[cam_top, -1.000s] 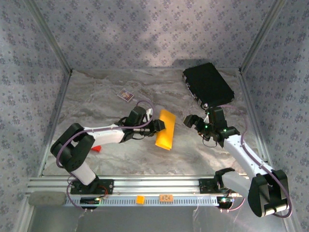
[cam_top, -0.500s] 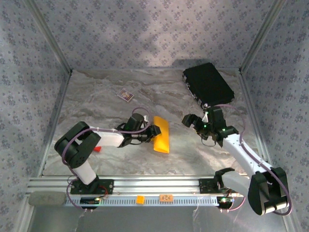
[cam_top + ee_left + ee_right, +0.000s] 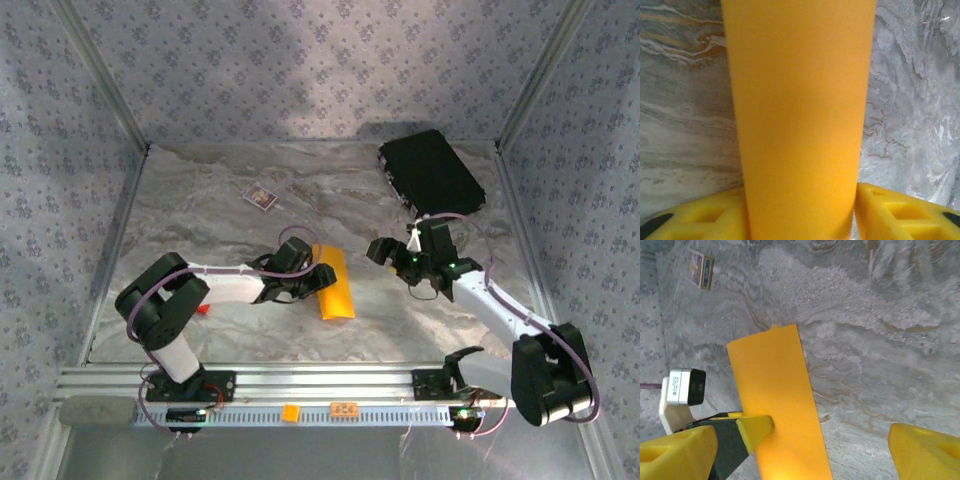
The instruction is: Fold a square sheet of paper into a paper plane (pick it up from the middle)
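The square sheet of paper is folded into a long orange-yellow strip at the middle of the table. My left gripper reaches it from the left. In the left wrist view the strip runs up between the two yellow fingers, and my left gripper meets its long edges on both sides. The right wrist view shows the strip low over the marble, with a left fingertip over its edge. My right gripper hovers just right of the strip, open and empty, its jaws far apart.
A black case lies at the back right. A small card sits at the back left and is also in the right wrist view. A small red block lies by the left arm. An orange tag sits on the front rail.
The left gripper has brought the strip down and slightly left, so it now sits lower and flatter. The right gripper has moved left toward the strip.
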Available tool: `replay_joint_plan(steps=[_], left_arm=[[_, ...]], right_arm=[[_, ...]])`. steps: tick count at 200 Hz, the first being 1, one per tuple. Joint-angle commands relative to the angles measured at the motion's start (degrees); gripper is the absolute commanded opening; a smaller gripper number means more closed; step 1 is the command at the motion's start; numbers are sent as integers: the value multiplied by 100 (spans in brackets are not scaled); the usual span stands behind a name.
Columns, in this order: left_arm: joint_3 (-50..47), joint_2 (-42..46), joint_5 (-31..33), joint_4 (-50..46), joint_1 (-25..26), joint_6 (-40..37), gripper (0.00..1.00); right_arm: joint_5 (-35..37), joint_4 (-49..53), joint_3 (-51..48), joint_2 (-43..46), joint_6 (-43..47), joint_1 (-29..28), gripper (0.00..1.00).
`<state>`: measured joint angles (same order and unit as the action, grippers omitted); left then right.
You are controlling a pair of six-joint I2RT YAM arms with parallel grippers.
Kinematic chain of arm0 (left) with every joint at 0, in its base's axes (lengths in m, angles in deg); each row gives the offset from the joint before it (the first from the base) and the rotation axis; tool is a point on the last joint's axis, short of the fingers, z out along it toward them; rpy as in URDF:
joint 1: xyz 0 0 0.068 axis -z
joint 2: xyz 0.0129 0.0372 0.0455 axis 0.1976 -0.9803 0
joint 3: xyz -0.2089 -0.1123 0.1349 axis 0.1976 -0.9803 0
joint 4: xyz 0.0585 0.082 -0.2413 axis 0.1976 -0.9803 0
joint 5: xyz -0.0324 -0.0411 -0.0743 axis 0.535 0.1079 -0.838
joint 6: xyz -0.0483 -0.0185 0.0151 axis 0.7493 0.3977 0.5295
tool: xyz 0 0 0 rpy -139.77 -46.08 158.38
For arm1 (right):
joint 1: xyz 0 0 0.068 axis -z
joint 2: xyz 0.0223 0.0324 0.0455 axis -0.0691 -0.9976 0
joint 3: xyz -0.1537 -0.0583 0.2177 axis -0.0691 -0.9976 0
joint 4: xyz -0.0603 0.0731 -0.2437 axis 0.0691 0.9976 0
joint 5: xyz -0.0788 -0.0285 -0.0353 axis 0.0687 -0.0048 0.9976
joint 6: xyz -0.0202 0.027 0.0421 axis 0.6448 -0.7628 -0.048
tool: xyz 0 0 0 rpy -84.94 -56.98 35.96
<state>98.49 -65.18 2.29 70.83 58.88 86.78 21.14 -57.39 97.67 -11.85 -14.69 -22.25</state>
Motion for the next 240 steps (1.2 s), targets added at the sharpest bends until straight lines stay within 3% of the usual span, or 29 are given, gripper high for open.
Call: replay_joint_plan(steps=[1,37,69,136,185,240], left_arm=[[216,113,566,-1105,44,-460,55],[338,233,946,-1580,73,-668,59],[288,366,1166,-1642,77,-673,60],[405,188,1223,-1810,71,-749,57],[462,20,1112,-1756,55,-813,59],[409,-154,1028,-1636,-16,-719,61]], right_arm=[[-418,-308,-55,-188,125,-71,87],[-436,-407,-39,-272,188,-164,78],[-617,-569,-47,-356,314,-245,64],[-1071,-720,288,-1175,537,-702,40],[-1112,-655,644,-1956,652,-985,15],[-1189,-551,943,-2589,763,-1188,6]])
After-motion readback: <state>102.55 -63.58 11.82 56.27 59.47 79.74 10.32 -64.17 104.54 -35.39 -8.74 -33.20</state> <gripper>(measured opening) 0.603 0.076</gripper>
